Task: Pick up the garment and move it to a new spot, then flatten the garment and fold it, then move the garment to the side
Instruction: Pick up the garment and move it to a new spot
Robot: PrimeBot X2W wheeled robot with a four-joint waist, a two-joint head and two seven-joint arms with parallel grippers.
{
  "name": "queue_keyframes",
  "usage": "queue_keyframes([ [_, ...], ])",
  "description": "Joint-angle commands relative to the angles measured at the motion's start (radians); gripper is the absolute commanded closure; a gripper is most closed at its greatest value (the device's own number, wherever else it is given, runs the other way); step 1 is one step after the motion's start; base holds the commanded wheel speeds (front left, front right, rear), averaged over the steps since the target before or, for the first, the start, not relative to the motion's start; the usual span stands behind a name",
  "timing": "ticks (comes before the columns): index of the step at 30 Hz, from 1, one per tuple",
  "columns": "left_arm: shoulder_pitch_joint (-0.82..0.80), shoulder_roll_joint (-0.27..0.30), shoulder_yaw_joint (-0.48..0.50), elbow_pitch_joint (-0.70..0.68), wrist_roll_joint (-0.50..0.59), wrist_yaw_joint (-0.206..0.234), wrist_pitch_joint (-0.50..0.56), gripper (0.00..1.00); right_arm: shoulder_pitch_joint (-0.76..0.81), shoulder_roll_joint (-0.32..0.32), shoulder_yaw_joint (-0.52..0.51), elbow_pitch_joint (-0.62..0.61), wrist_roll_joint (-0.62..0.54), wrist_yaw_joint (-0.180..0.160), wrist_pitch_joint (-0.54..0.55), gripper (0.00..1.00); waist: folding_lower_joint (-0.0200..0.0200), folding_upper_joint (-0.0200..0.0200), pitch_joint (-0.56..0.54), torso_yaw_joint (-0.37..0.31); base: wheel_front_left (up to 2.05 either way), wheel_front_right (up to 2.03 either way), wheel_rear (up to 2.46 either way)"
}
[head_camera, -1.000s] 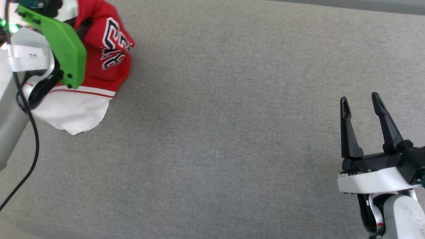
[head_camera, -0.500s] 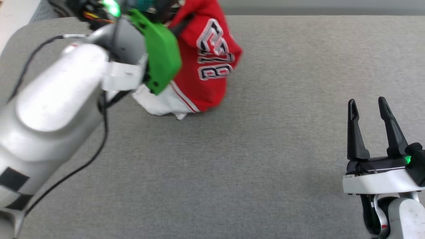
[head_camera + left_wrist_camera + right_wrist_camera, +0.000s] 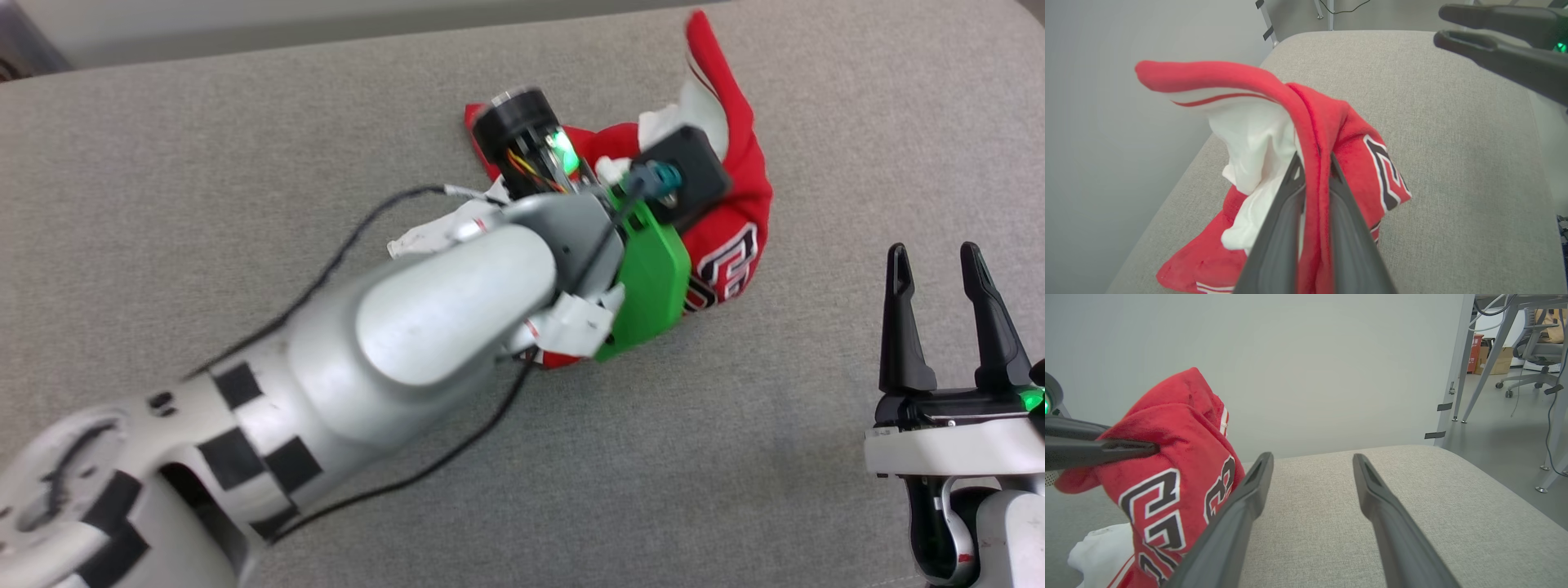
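The garment [image 3: 739,204], a red jersey with white sleeves and black white-edged lettering, hangs bunched over the grey padded surface [image 3: 245,139]. My left gripper [image 3: 1314,159] is shut on a red fold of the garment [image 3: 1355,134], and a red and white sleeve sticks up past the fingertips. In the head view the left wrist and its green plate [image 3: 649,282] cover those fingers. My right gripper [image 3: 933,253] stands open and empty to the right of the garment [image 3: 1180,457]. The right wrist view shows the right gripper [image 3: 1312,457] just beside the cloth.
A black cable [image 3: 457,453] trails from the left forearm across the surface. A pale wall stands behind the far edge [image 3: 1331,375]. Metal table legs [image 3: 1494,351] and an office chair [image 3: 1531,363] stand on the floor beyond the right end.
The left arm has carried the garment rightward, from the far left to near the right gripper. The head view has also shifted. The right gripper has stayed open but has moved.
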Motion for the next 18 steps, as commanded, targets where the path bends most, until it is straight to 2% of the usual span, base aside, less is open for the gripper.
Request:
queue_keyframes([
  [1,0.036,-0.021,-0.017,0.029,0.0,-0.002,-0.01,1.0,-0.009,0.0,0.001,-0.003,0.006,-0.001,-0.006,0.0,0.0,-0.0001,0.039,-0.029,0.0,0.0,0.0],
  [6,0.121,-0.104,-0.044,0.125,0.042,-0.002,-0.024,1.0,-0.028,0.0,0.005,-0.003,0.015,-0.001,-0.006,0.0,0.0,-0.0001,0.08,-0.043,0.0,0.0,0.0],
  [9,0.197,-0.138,-0.045,0.14,0.1,-0.002,0.012,1.0,-0.041,0.0,0.012,-0.003,0.019,-0.001,-0.006,0.0,0.0,-0.0001,0.102,-0.052,0.0,0.0,0.0],
  [15,0.292,-0.167,-0.046,0.133,0.167,-0.002,0.057,1.0,-0.056,0.0,0.02,0.003,0.022,-0.001,-0.006,0.0,0.0,-0.0001,0.126,-0.062,0.0,0.0,0.0],
  [18,0.3,-0.173,-0.046,0.133,0.171,-0.002,0.043,1.0,-0.057,0.0,0.017,0.007,0.021,-0.001,-0.006,0.0,0.0,-0.0001,0.124,-0.058,0.0,0.0,0.0],
])
